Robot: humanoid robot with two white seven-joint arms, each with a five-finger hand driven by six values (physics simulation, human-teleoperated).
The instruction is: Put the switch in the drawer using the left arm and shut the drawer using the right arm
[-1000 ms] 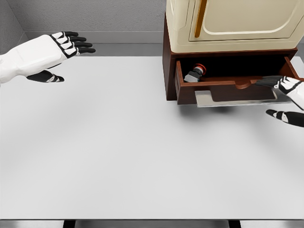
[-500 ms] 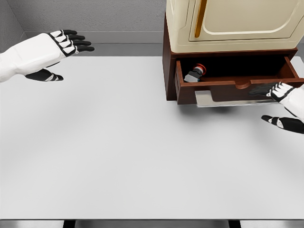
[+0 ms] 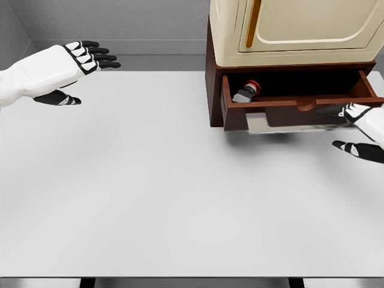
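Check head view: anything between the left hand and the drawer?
Nothing. In the head view, only bare white table lies between the open left hand and the drawer; the switch already sits inside it.

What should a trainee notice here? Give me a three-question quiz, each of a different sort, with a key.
1. True or false: the switch lies inside the open drawer.
2. Which hand is at the drawer front? A) left hand B) right hand
3. Fill in: the switch sits at the drawer's ____ end as seen in the head view.

Key: 1 true; 2 B; 3 left.
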